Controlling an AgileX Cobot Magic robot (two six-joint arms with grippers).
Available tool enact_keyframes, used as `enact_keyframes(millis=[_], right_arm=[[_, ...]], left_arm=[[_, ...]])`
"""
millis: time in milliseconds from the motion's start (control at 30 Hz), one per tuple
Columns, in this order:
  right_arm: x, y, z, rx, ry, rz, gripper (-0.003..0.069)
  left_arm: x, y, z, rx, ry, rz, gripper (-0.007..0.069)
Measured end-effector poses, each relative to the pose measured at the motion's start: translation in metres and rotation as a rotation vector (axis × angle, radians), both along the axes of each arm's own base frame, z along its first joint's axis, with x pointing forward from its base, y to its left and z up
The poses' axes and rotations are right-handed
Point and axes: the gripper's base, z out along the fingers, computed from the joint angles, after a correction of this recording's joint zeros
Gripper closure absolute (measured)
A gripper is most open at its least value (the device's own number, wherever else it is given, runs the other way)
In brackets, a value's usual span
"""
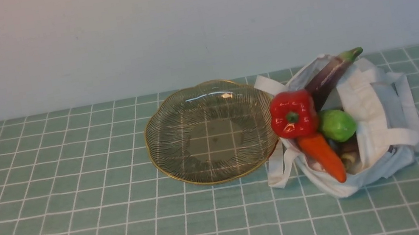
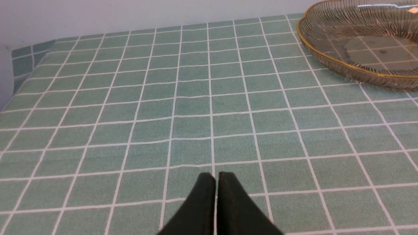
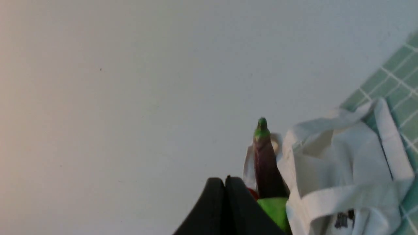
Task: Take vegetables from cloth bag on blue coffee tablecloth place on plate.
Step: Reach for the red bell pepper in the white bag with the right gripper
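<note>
- A plain pale wall (image 1: 92, 39) stands behind everything.
- The surface is covered by a blue-green tablecloth (image 1: 79, 209) with white squares.
- The white cloth bag (image 1: 371, 106) lies on the right side of the tablecloth. Its mouth is open toward the plate, and one strap touches the plate's edge.
- The glass plate (image 1: 213, 138) with a gold rim sits in the middle, just beside the bag. Nothing is on it, so I think the job has not really started.
- The long purple eggplant (image 1: 327, 75) pokes out of the back of the bag, with its green tip up.
- The red pepper (image 1: 293, 113) sits at the bag's mouth, right by the plate's rim.
- The orange carrot (image 1: 323, 153) lies in the bag, below the pepper, with its tip pointing to the front.
- The small green ball (image 1: 337, 125) is tucked in the bag between the pepper and the white cloth.
- These four and a few more things are in the bag, so more than four are left to move.
- The left jaws are pressed together over bare tablecloth, well apart from the plate.
- The right jaws are pressed together too and hold nothing. They are well away from the bag.
</note>
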Motion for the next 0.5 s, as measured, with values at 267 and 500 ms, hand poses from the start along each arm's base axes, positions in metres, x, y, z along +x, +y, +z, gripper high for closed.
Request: enact_keyframes(millis=[267,500], right_arm=[[0.029,0.017,0.106,-0.446,0.082,0.143,0.0673],[0.127,0.038,0.099,-0.666,0.713,0.507,0.0668]], left_arm=[[0.0,0.0,0.0,0.0,0.0,0.0,0.0629],[0.0,0.0,0.0,0.0,0.0,0.0,0.0629]])
